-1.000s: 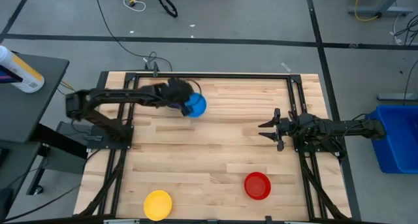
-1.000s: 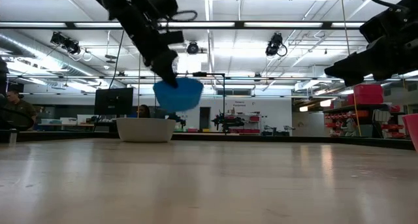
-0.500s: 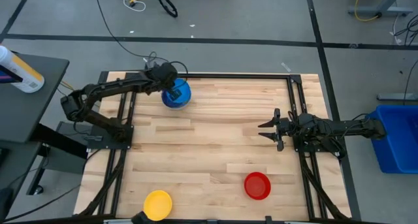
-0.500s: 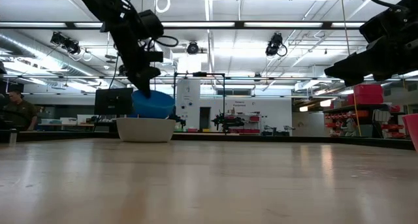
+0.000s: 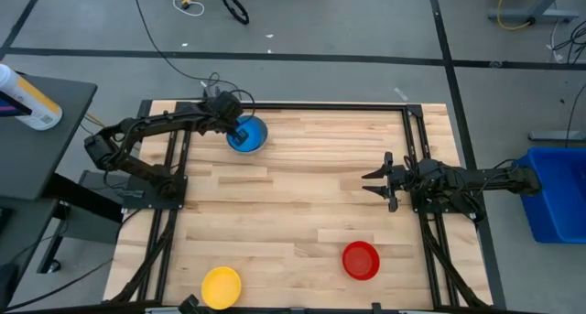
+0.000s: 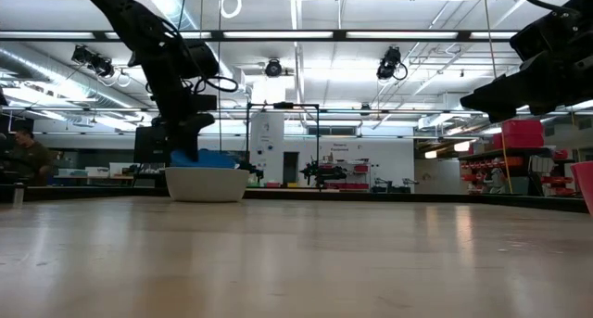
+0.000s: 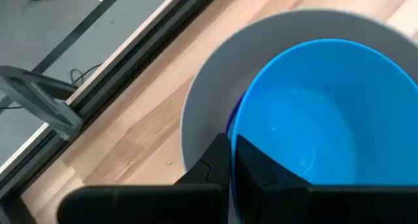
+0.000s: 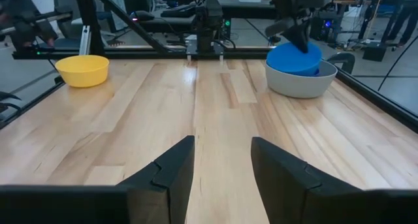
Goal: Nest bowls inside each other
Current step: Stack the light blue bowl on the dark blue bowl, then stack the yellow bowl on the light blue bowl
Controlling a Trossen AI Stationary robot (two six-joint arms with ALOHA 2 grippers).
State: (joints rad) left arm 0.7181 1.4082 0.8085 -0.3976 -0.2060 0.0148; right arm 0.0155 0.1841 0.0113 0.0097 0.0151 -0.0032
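Step in hand: the light blue bowl (image 5: 247, 135) is being seated in the grey bowl (image 7: 209, 93), at the upper left of the worktop (image 5: 311, 186) in the high view. The left pincer (image 7: 232, 160) is seen closed on the near rim of the light blue bowl, one finger inside the wall and one outside. In the left wrist view a sliver of dark blue (image 7: 230, 123) shows between the light blue wall and the grey one; it is judged to be the dark blue bowl already nested there, though little of it is visible.

In the low view the light blue bowl stands only slightly proud of the grey rim, so the placement is judged nearly complete. The bowl appears somewhat off-centre in the stack, lying towards the pincer side.

Next move, as judged: the rim would have to be released and the left pincer lifted straight up, clear of the stack, so that the bowl is not dragged out or tipped.

The right pincer (image 5: 374, 178) hovers at centre right of the high view, fingers parted and nothing between them, well apart from the stack.

Remaining: the yellow bowl (image 5: 221, 287) at lower left and the red bowl (image 5: 361, 260) at lower right of centre lie loose on the worktop, not yet nested.
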